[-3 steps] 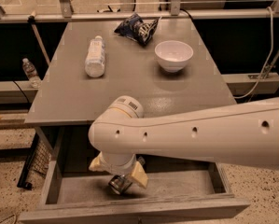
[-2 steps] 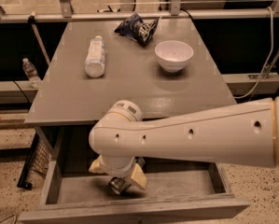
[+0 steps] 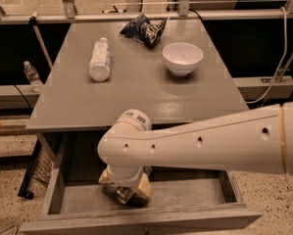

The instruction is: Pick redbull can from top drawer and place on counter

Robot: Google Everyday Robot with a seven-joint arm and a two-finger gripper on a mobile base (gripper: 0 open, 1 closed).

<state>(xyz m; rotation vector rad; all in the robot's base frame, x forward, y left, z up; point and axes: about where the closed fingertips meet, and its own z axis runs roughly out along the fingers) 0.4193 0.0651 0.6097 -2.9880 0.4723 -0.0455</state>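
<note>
The top drawer (image 3: pixel 53 199) is pulled open below the counter (image 3: pixel 136 92). My gripper (image 3: pixel 125 191) is down inside the drawer, left of its middle. Its cream fingers (image 3: pixel 142 189) sit on either side of the redbull can (image 3: pixel 121 195), whose shiny round end shows between them, low over the drawer floor. My white arm (image 3: pixel 205 141) reaches in from the right and hides the rest of the can and part of the drawer.
On the counter lie a clear water bottle (image 3: pixel 99 58) at the left, a dark crumpled chip bag (image 3: pixel 145 29) at the back and a white bowl (image 3: pixel 183 58) at the right. A small bottle (image 3: pixel 32 75) stands on a grey ledge at the left.
The arm's wrist has sunk slightly and shifted a little right. The gripper stays in the drawer around the can.
</note>
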